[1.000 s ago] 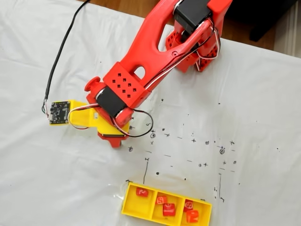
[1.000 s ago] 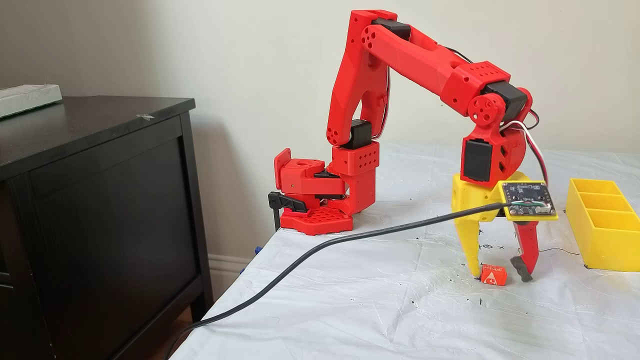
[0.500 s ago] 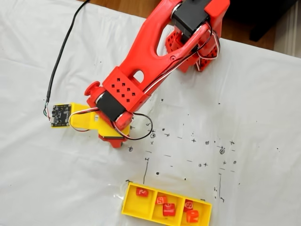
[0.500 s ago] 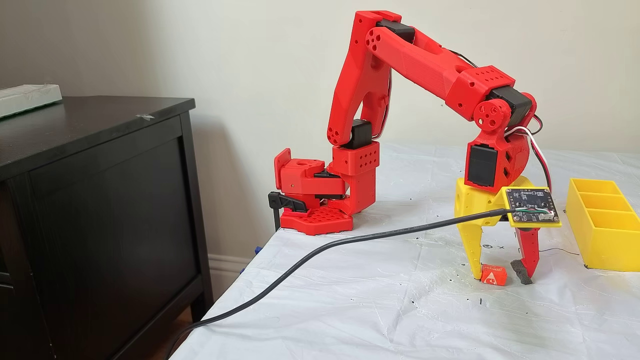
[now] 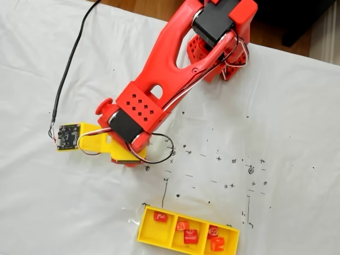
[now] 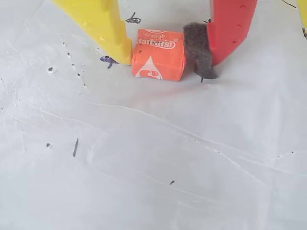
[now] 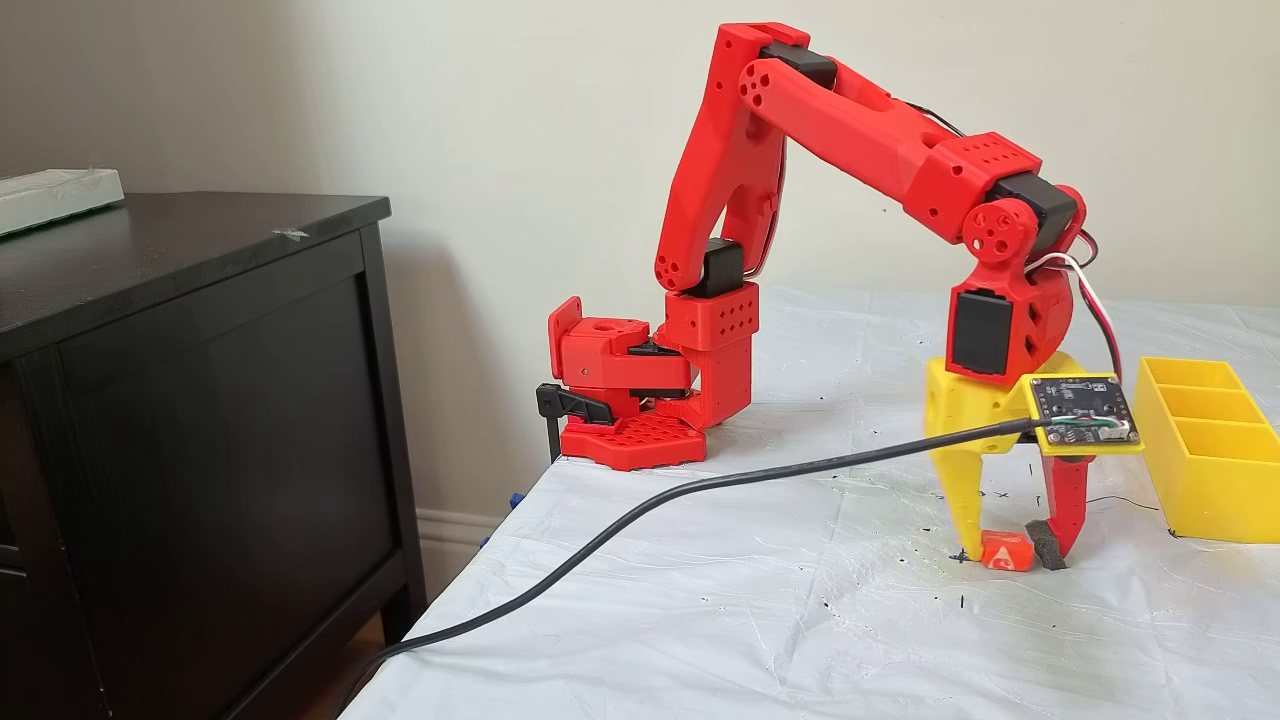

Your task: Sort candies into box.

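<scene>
An orange-red candy (image 6: 158, 55) lies on the white table cover between my fingers. My gripper (image 6: 165, 64) stands upright over it, tips down on the cover. The yellow finger (image 6: 108, 28) touches the candy's left side and the grey pad (image 6: 196, 48) on the red finger presses its right side. From the side, the gripper (image 7: 1010, 555) holds the candy (image 7: 1004, 552) at table level. The yellow box (image 5: 146, 234) sits at the bottom of a fixed view, with one candy (image 5: 160, 217) in its left compartment, two in the middle and two in the right. The box (image 7: 1200, 490) is right of the gripper.
A black cable (image 7: 650, 505) runs from the wrist camera board (image 5: 68, 137) across the cover and off the table's near-left edge. The red arm base (image 7: 630, 400) is clamped at the table's edge. A dark cabinet (image 7: 200, 400) stands left of the table.
The gripper has shifted a little toward the box and its fingers have narrowed onto the candy, which slid slightly with them.
</scene>
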`<action>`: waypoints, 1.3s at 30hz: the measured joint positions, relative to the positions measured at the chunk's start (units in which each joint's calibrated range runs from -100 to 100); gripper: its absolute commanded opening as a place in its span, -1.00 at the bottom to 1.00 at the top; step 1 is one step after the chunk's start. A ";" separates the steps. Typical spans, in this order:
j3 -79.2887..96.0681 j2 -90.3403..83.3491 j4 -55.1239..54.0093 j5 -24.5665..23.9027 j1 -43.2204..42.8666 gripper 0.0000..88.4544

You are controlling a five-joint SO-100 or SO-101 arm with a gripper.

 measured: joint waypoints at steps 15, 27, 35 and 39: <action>0.09 -3.22 2.51 -1.81 -1.63 -1.00; -8.58 -10.61 5.65 -9.57 -10.81 -1.00; -18.12 -9.76 6.44 -13.38 -16.17 -1.00; -24.42 -5.69 7.14 -14.65 -17.55 -1.00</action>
